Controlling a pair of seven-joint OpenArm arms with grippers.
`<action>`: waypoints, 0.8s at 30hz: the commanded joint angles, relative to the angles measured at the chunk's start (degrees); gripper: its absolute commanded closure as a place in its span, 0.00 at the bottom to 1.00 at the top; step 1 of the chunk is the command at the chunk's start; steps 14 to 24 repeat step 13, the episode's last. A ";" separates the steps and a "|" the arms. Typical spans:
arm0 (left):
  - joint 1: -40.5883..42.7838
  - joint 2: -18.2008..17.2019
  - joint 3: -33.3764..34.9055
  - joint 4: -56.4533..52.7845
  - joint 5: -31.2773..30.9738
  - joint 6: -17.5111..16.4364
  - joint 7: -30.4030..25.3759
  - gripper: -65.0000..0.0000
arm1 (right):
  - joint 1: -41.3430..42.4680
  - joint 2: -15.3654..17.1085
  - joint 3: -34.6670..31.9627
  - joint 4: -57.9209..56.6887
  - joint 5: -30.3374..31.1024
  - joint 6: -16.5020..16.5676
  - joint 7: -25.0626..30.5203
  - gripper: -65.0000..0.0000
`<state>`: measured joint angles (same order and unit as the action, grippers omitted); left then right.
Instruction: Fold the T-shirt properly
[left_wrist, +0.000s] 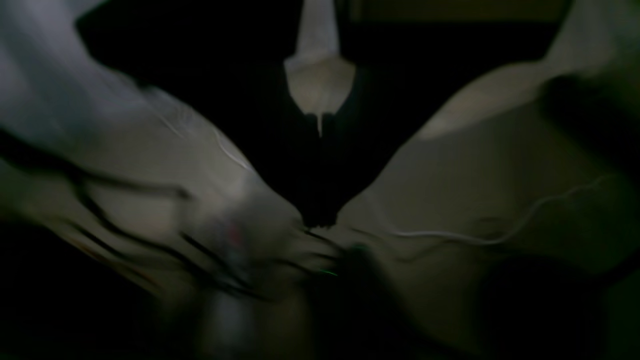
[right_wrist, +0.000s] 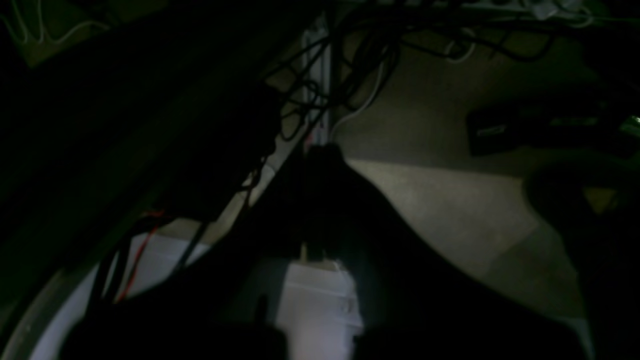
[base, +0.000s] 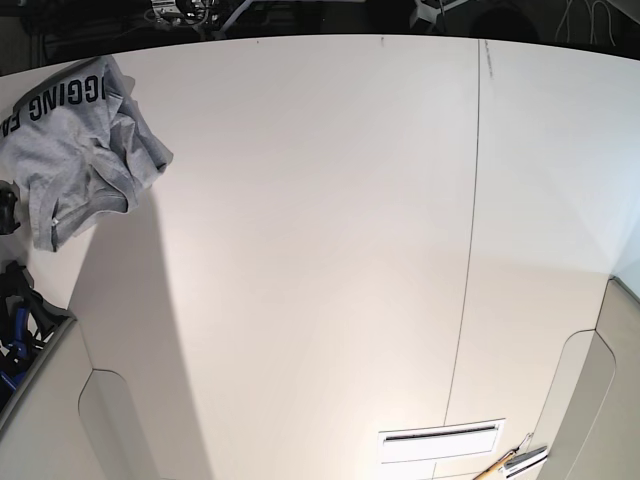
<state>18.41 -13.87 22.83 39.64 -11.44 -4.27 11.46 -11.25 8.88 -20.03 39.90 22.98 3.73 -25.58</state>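
Heathered grey cloth T-shirt (base: 80, 150) on smooth matt white table (base: 320, 250)

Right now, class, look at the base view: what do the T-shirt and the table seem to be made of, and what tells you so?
T-shirt: probably soft knit cotton jersey, matte heather grey; it crumples into loose folds, shows a speckled weave and carries black printed letters.

Table: looks like a hard, smooth white board, perhaps laminate, with a faint satin sheen; it lies flat, has a thin straight seam and soft light patches. The core is not visible.
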 joint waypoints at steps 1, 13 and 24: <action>0.48 -0.22 -0.02 0.26 0.13 2.21 -2.12 1.00 | 0.11 -0.26 0.02 0.13 0.42 -0.44 0.79 0.99; 0.33 0.70 -0.02 0.26 -4.22 15.61 -4.44 1.00 | 0.42 -0.52 0.02 0.07 5.81 -0.57 1.64 0.99; 0.33 0.70 -0.02 0.26 -4.22 15.61 -4.44 1.00 | 0.42 -0.52 0.02 0.07 5.81 -0.57 1.64 0.99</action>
